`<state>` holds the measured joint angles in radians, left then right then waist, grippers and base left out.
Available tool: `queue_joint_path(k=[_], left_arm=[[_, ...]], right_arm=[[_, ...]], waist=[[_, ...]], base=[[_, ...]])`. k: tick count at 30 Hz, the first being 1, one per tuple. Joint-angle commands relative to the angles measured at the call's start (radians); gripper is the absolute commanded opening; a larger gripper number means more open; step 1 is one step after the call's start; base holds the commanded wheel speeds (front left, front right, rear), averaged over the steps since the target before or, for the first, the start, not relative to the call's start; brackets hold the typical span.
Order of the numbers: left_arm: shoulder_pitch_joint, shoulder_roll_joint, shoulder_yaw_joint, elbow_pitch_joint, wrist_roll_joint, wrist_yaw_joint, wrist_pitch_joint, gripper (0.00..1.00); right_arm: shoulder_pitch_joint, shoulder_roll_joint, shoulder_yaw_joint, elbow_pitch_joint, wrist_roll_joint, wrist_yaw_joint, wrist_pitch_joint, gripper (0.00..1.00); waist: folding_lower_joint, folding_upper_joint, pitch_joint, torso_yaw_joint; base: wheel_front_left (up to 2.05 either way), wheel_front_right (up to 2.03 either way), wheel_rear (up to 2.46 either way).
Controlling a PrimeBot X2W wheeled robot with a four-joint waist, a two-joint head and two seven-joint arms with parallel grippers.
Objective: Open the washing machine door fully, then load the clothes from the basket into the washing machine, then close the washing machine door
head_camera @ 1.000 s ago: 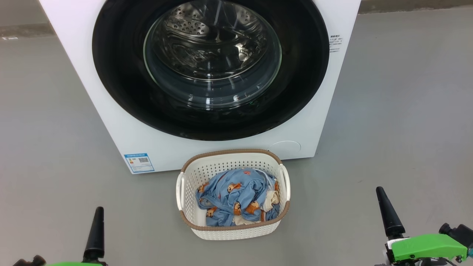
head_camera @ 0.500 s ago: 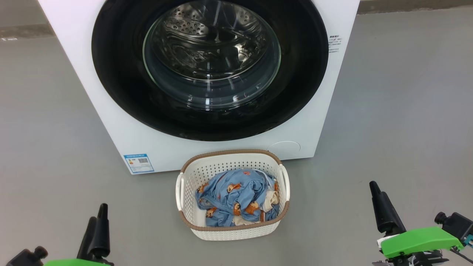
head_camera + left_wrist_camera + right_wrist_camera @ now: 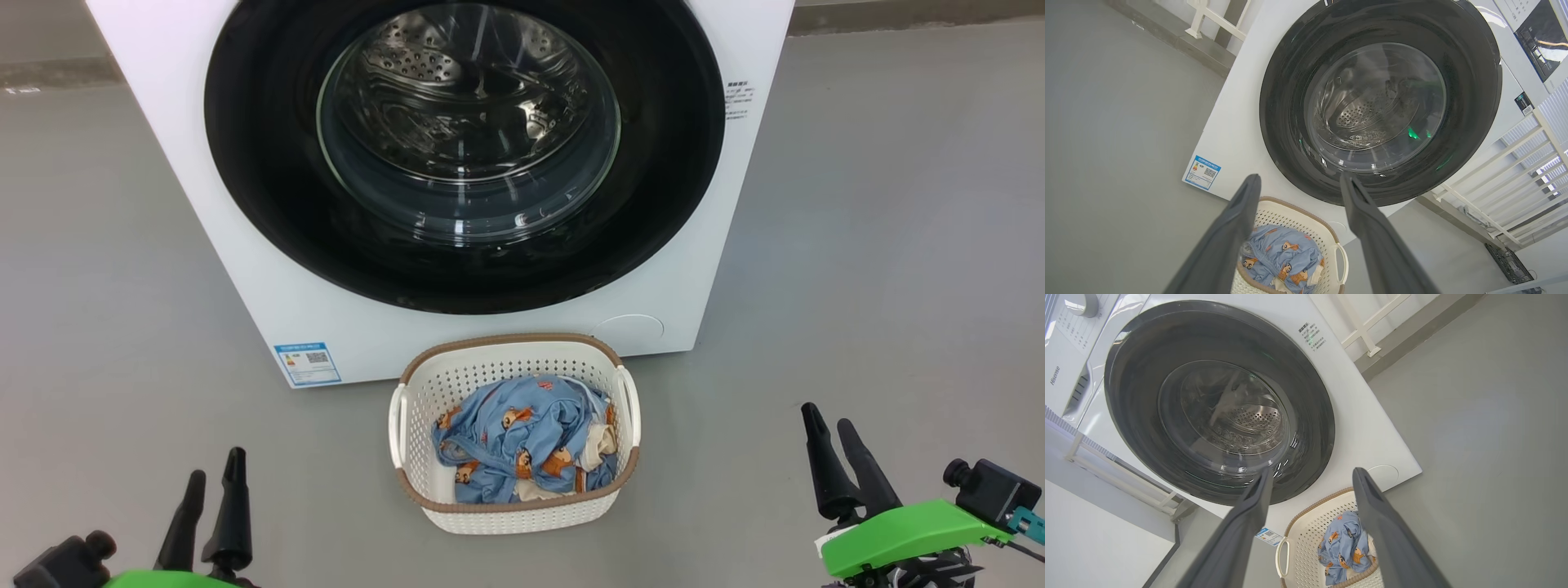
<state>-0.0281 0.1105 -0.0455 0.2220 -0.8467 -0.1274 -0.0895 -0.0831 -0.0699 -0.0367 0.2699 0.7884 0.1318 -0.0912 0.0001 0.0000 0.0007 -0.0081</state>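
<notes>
The white washing machine [image 3: 245, 245] stands ahead with its round black-rimmed door [image 3: 261, 188] closed flat against the front; the steel drum shows through the glass. On the floor in front sits the cream basket [image 3: 506, 351] holding the light-blue bear-print clothes [image 3: 522, 433]. My left gripper [image 3: 216, 474] is open at the lower left, well left of the basket. My right gripper [image 3: 827, 421] is open at the lower right, well right of the basket. Both wrist views show the door [image 3: 1282, 102] [image 3: 1314, 416], the basket [image 3: 1290, 208] [image 3: 1306, 535] and open empty fingers.
Bare grey floor [image 3: 882, 245] lies on both sides of the machine. A blue energy label [image 3: 307, 363] sits at the machine's lower left corner. White railing [image 3: 1502, 163] and a wall stand behind the machine.
Both grippers have turned so that two separate fingers show on each. The right gripper has drifted slightly left. Door, basket and clothes are unmoved.
</notes>
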Motion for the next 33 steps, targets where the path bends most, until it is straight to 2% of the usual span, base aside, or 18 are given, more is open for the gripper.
queue_joint_path(k=[1,33], left_arm=[[-0.021,0.026,0.015,-0.028,0.029,-0.002,-0.012,1.00],[-0.008,0.045,0.036,-0.020,0.451,-0.003,-0.106,1.00]], right_arm=[[-0.052,-0.015,0.020,-0.028,-0.033,-0.001,-0.012,1.00],[-0.082,-0.026,0.047,-0.026,-0.476,-0.001,-0.105,1.00]], waist=[[-0.0001,0.0000,0.000,0.000],[-0.0001,0.0000,-0.006,-0.001]], base=[[0.00,0.00,0.00],[0.00,0.00,0.00]])
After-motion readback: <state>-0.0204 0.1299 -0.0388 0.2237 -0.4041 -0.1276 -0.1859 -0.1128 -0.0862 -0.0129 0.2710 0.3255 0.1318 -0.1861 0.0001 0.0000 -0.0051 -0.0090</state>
